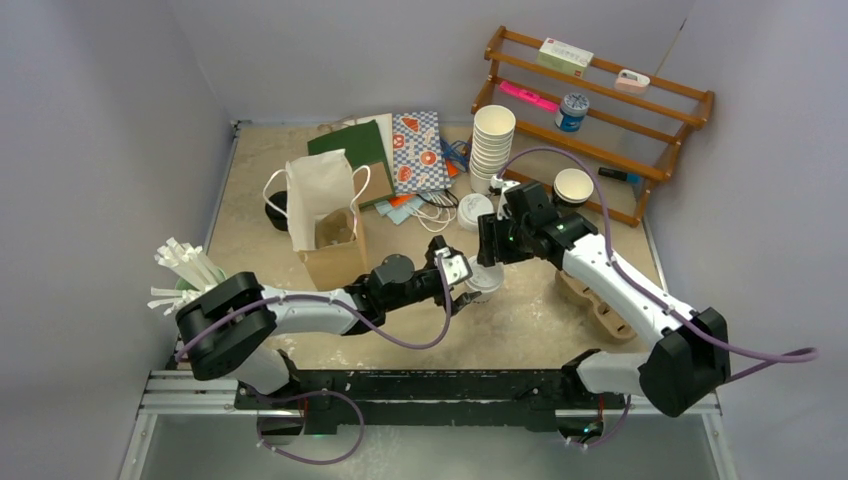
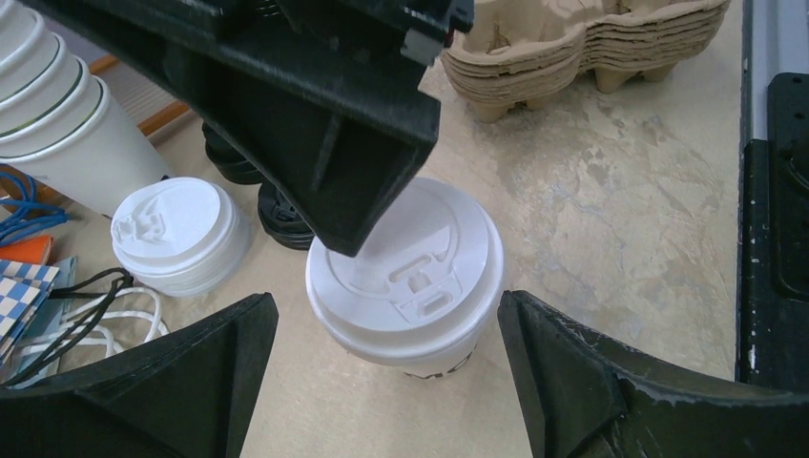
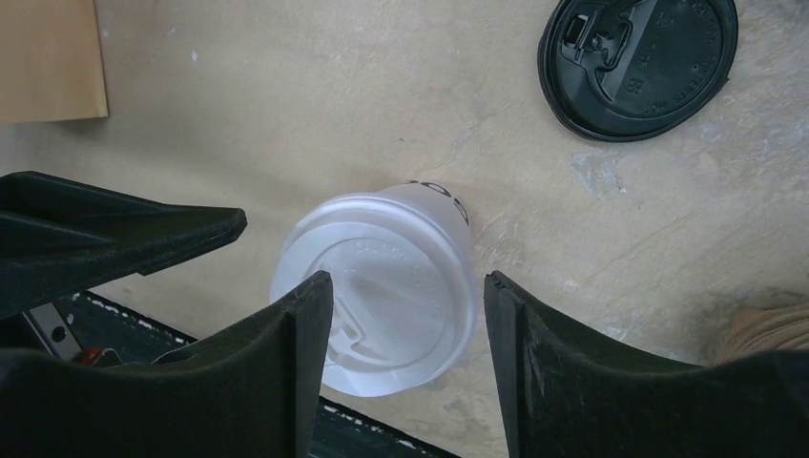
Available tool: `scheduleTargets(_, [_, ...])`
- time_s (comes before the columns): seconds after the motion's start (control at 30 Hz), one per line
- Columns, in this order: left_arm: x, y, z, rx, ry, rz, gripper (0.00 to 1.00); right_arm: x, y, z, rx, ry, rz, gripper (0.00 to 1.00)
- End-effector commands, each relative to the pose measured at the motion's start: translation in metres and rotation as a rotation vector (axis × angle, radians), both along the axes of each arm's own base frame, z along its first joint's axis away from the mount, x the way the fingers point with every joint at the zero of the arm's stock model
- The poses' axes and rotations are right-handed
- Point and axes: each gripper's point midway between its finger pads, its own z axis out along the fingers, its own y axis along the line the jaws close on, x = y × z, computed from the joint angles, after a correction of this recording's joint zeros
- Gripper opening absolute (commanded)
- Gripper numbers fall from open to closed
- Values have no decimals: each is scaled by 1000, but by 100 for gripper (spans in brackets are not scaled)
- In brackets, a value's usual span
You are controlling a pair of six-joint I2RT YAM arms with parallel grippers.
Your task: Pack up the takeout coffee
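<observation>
Seen from above, the left gripper (image 1: 468,278) and right gripper (image 1: 495,256) meet at a white-lidded cup (image 1: 487,286) standing upright on the table (image 1: 530,330), right of a brown paper bag (image 1: 335,255). Left wrist view: the left jaws stand wide apart either side of the cup, with a right finger (image 2: 353,162) over its lid. Right wrist view: the right jaws, apart, straddle the lid from above, clamping nothing; a black lid (image 3: 634,62) lies nearby
</observation>
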Motion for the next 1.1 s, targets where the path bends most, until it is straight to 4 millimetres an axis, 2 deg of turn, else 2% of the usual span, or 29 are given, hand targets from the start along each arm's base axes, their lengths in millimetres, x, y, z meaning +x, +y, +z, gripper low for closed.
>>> scheduleTargets(0.0, [6,-16,29,-71,-57,-8,93,2,1,5,-24,-13,17,62])
scheduleTargets(0.2, [7,-19,25,-67,-42,-12,93,1,1,0,-30,-1,17,56])
scheduleTargets(0.43, [11,-20,13,-38,-30,2,93,0,2,-4,-30,12,16,55])
scheduleTargets(0.63, [16,-19,5,-1,-25,27,86,-2,3,-9,-35,36,24,49])
scheduleTargets(0.93, [20,-15,-4,24,-13,59,80,-5,3,-13,-38,51,34,48])
scheduleTargets(1.07, [17,-13,3,-10,-7,59,85,-5,3,-13,-40,53,34,48])
